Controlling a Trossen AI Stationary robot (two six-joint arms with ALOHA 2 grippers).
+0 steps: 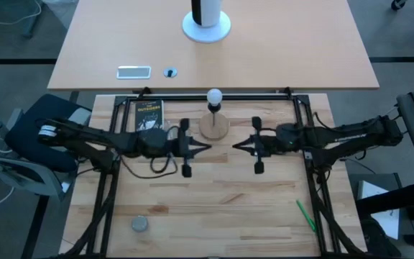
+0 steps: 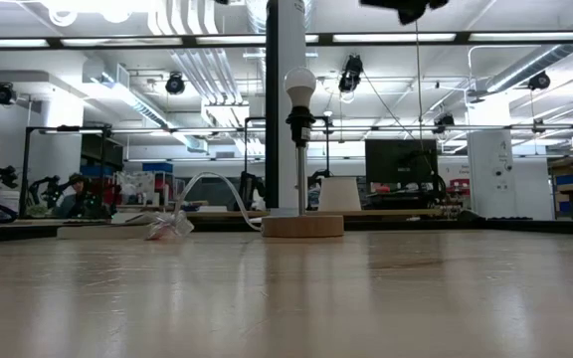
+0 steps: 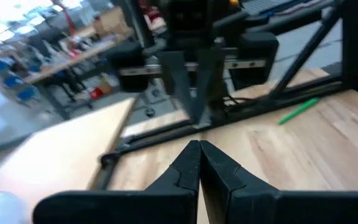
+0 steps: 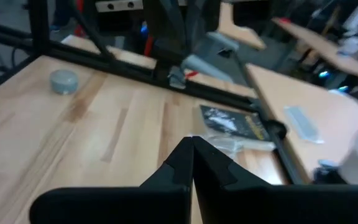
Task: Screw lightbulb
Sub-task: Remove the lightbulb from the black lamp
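The white frosted lightbulb (image 1: 213,96) sits upright by its screw base in the black socket (image 2: 299,124) on a thin stem over a round wooden disc (image 1: 215,126), at the table's far middle; it also shows in the low view (image 2: 300,86). My left gripper (image 1: 208,147) is shut and empty, left of the disc and a little nearer. My right gripper (image 1: 235,146) is shut and empty, right of the disc. The two point at each other, level above the table.
A black booklet (image 1: 148,115) and a crumpled clear wrapper (image 2: 170,227) lie at the far left. A grey round lid (image 1: 140,224) lies near left, a green pen (image 1: 305,216) near right. A black frame (image 1: 214,96) edges the table.
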